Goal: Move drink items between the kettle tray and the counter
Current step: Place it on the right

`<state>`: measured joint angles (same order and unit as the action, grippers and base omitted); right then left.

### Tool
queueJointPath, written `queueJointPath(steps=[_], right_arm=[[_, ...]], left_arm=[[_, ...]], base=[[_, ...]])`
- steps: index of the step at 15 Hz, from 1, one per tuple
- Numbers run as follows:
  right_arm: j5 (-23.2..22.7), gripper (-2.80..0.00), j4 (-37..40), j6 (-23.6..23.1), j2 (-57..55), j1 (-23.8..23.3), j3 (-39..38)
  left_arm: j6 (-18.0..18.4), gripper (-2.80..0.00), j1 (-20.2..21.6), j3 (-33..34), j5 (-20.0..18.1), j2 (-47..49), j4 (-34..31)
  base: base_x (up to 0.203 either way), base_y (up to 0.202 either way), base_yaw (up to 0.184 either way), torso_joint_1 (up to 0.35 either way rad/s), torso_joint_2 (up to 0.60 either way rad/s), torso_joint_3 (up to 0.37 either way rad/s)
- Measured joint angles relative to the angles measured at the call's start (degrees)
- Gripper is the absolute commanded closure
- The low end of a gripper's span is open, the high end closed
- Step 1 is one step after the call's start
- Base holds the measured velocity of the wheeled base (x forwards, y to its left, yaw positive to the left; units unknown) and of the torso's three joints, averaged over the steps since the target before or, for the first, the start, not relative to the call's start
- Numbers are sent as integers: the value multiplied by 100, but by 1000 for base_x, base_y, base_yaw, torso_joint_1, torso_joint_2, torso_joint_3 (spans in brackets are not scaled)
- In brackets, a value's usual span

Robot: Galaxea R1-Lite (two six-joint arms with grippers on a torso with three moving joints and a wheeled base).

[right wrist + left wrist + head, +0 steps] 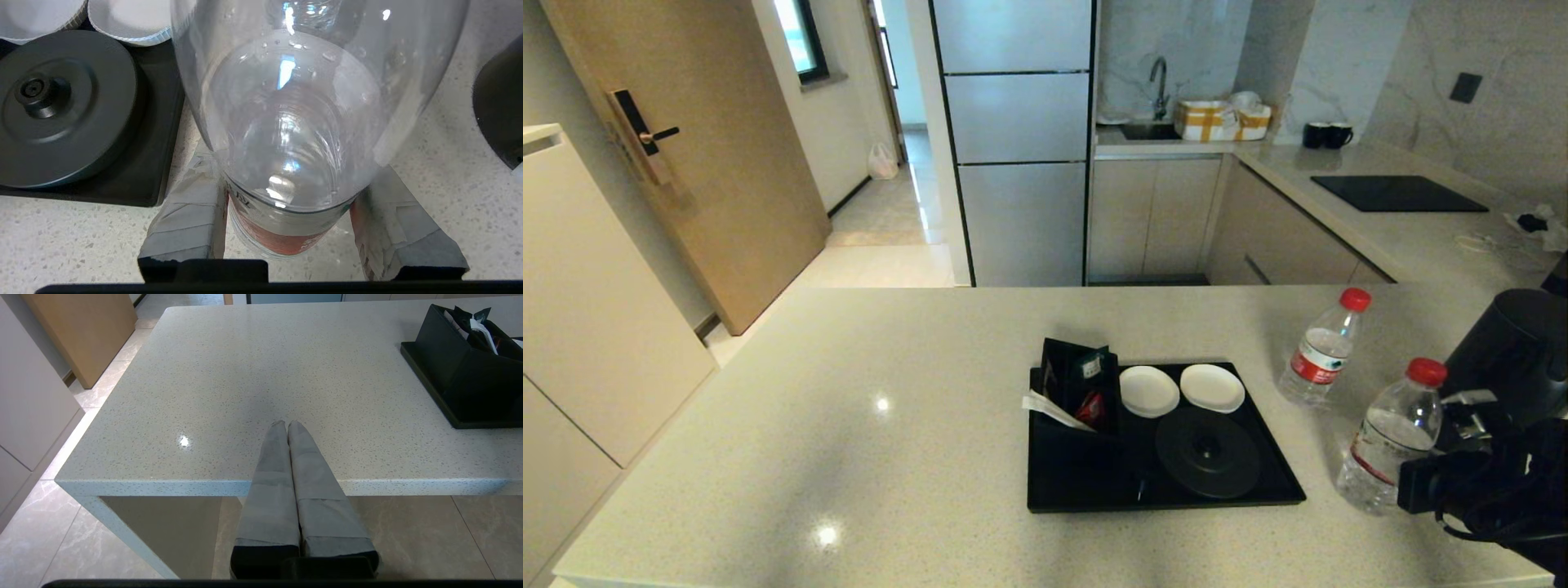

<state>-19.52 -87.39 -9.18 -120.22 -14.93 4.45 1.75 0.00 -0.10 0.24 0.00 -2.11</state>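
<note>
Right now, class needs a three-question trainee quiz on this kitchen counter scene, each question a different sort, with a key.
1. True or false: the kettle sits on the round base.
2. How many white coasters lie on the tray?
3. What does the right gripper clamp? A) mug B) nearer water bottle C) sachet box

Key: 1 false, it stands on the counter; 2 two; 3 B. The left gripper is shut at the counter's near edge.
</note>
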Motion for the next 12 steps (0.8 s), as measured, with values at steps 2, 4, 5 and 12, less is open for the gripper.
queueJointPath(steps=[2, 4, 5, 12], right_arm=[[-7, -280, 11, -5, 5, 0, -10], [-7, -280, 33, -7, 7, -2, -29], [-5, -280, 57, -7, 13, -2, -40], [-366, -280, 33, 10, 417, -16, -384]], left_arm=[[0, 0, 0, 0, 0, 0, 2], [0, 0, 0, 0, -2, 0, 0], [-1, 0, 0, 0, 0, 2, 2], [0, 0, 2, 0, 1, 2, 0]], base=[[0, 0, 0, 0, 0, 0], [0, 0, 0, 0, 0, 0], [0, 0, 0, 0, 0, 0], [0, 0, 0, 0, 0, 0]])
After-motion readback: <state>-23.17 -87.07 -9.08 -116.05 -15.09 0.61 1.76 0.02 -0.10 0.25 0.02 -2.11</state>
